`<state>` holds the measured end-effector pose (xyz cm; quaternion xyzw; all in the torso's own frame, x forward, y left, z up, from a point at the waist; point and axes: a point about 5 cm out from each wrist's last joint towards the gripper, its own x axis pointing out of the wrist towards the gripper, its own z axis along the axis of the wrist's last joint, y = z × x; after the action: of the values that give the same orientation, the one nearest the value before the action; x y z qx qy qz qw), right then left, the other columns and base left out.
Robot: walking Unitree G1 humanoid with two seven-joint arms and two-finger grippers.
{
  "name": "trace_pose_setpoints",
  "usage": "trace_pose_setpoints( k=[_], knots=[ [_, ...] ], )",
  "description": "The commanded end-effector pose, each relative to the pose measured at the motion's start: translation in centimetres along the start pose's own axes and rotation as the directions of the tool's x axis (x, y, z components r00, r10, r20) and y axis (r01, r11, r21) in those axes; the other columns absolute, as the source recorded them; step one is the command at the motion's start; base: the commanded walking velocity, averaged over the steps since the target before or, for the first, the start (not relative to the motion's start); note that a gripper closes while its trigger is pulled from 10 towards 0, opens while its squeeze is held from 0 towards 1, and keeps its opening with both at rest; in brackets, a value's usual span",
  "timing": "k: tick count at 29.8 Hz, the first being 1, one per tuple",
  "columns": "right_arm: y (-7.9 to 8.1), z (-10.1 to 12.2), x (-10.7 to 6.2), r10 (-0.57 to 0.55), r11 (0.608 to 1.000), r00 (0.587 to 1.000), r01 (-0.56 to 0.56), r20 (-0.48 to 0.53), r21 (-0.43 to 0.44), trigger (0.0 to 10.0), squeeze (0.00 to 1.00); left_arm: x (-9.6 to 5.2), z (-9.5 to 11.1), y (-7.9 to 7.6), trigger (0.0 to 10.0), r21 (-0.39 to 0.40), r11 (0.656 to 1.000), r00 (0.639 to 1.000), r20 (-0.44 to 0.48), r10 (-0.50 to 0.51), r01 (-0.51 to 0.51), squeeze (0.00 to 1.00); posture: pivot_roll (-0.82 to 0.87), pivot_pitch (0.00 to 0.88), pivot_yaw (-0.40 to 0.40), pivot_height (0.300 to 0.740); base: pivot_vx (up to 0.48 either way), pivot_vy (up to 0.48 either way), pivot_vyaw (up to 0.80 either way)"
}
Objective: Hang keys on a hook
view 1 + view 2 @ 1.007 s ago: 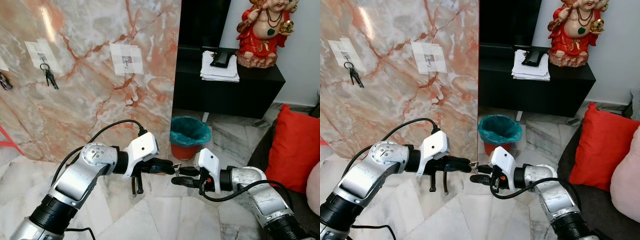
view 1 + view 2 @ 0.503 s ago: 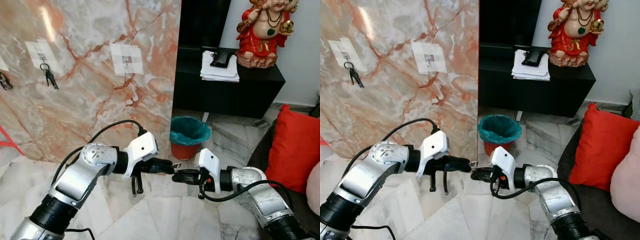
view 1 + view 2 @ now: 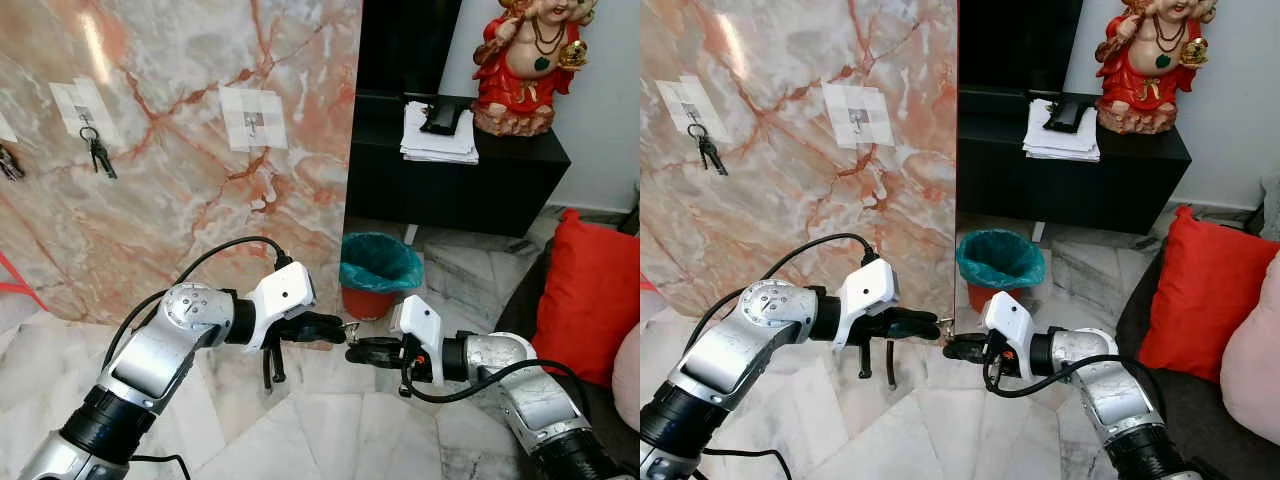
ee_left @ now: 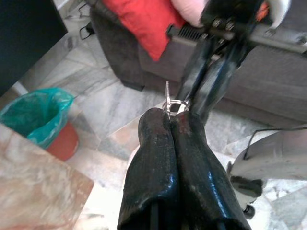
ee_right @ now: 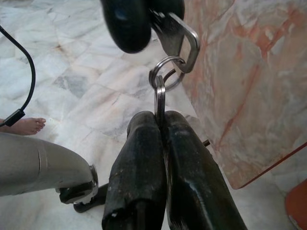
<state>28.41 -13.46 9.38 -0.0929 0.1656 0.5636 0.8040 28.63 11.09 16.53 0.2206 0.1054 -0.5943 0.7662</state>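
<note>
A small bunch of keys (image 3: pixel 349 326) on a metal ring hangs between my two grippers, high over the marble floor. My left gripper (image 3: pixel 336 325) is shut on a flat square-headed key (image 5: pixel 180 33). My right gripper (image 3: pixel 352 352) is shut on the edge of the ring (image 5: pixel 159 93), just below and right of the left one. The fingertips of the two grippers nearly touch. On the marble table top, a white patch carries an empty hook (image 3: pixel 253 121). Further left, another hook (image 3: pixel 86 118) carries a dark bunch of keys (image 3: pixel 99 155).
A red bin with a teal liner (image 3: pixel 378 268) stands just behind the grippers at the marble table's corner. A black cabinet (image 3: pixel 455 180) holds papers (image 3: pixel 438 135) and a red statue (image 3: pixel 525 60). A red cushion (image 3: pixel 585 295) lies at right. A person's bare foot (image 5: pixel 26 125) rests on the floor.
The right gripper's fingers, apart a second ago, have come together on the key ring. The left gripper has shifted slightly with the keys.
</note>
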Motion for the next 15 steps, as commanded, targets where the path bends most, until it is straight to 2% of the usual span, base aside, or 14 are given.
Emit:
trace_pose_setpoints(
  k=[1,2,3,4,15],
  knots=[
    [0.0,0.0,-0.3,-0.001,1.000,1.000,0.001,-0.003,-0.001,0.0,0.00,-0.5,0.3,0.7,10.0,0.041,0.998,0.999,-0.004,0.050,-0.050,0.00,0.07,0.065,-0.036,0.740,0.000,0.000,0.00],
    [0.0,0.0,-0.4,-0.001,1.000,1.000,0.001,-0.004,-0.001,0.0,0.00,-0.6,0.3,0.8,10.0,0.040,0.998,0.999,-0.003,0.054,-0.054,0.28,0.07,0.065,-0.036,0.740,0.000,0.000,0.00],
    [-0.1,0.0,-0.4,-0.002,1.000,1.000,0.002,-0.004,-0.001,0.0,0.00,-0.6,0.3,0.8,10.0,0.039,0.998,0.998,-0.002,0.056,-0.056,0.89,0.07,0.067,-0.036,0.740,0.000,0.000,0.00],
    [-0.1,0.0,-0.5,-0.004,1.000,1.000,0.004,-0.004,0.000,0.0,0.00,-0.6,0.3,0.9,10.0,0.039,0.998,0.998,-0.004,0.058,-0.058,1.00,0.07,0.067,-0.036,0.740,0.000,0.000,0.00],
    [-1.0,0.1,-1.3,-0.060,0.998,0.998,0.060,-0.015,-0.004,0.0,0.00,-1.0,-0.3,1.1,10.0,0.057,0.996,0.996,-0.039,0.077,-0.075,1.00,0.06,0.071,-0.039,0.740,0.000,0.000,0.00]
  ],
)
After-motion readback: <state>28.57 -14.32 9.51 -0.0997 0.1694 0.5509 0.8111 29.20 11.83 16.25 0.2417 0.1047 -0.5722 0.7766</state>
